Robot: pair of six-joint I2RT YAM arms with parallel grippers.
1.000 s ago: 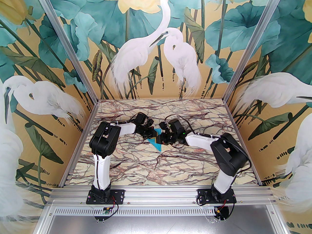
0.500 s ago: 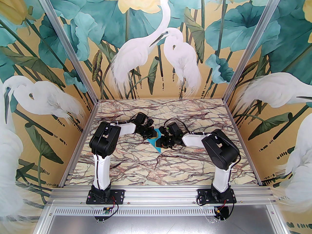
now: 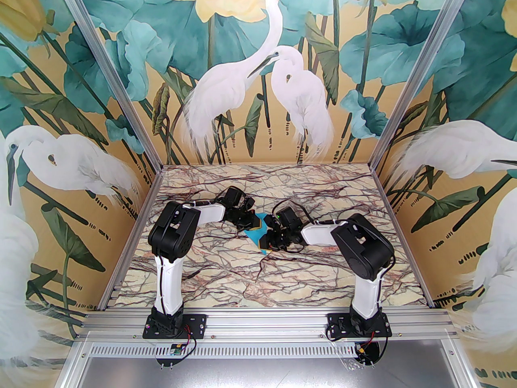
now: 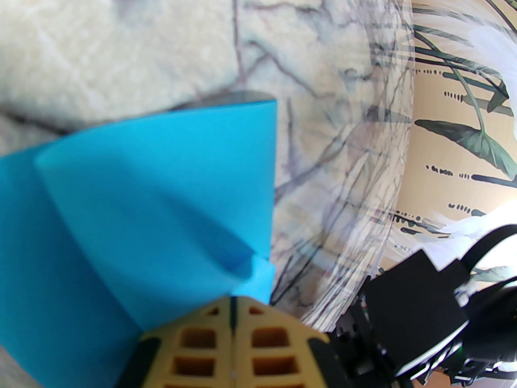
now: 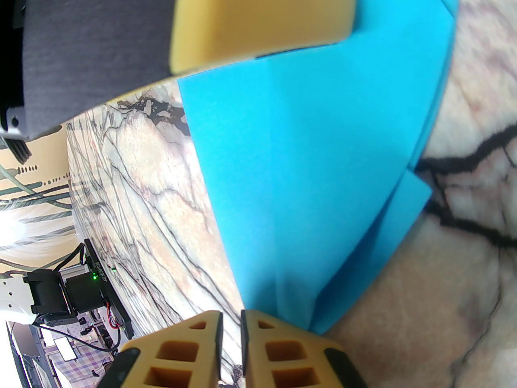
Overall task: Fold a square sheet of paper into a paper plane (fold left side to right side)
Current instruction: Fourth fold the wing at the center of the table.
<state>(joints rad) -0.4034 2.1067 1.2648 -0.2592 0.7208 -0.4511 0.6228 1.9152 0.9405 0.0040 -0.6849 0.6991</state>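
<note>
The square sheet of paper (image 3: 254, 239) lies folded at the table's centre as a turquoise-blue pointed shape with layered flaps. In the left wrist view its top layer (image 4: 153, 200) curves up and narrows into my left gripper (image 4: 232, 313), which is shut on it. From above, that left gripper (image 3: 254, 222) sits at the paper's far end. My right gripper (image 3: 264, 243) is low over the near right edge. Its yellow fingers (image 5: 282, 338) stand almost together with nothing seen between them, right beside the paper's narrow end (image 5: 315, 136). A left finger pad (image 5: 262, 14) lies over the paper's far part.
The marble-patterned table (image 3: 258, 281) is walled on three sides by painted panels with herons and teal leaves. An aluminium rail (image 3: 258, 321) carrying both arm bases runs along the near edge. Black cables trail beside the right wrist (image 3: 295, 241).
My right gripper has slid toward the near end of the paper, and its elbow has swung left. The left arm and its hold have stayed put.
</note>
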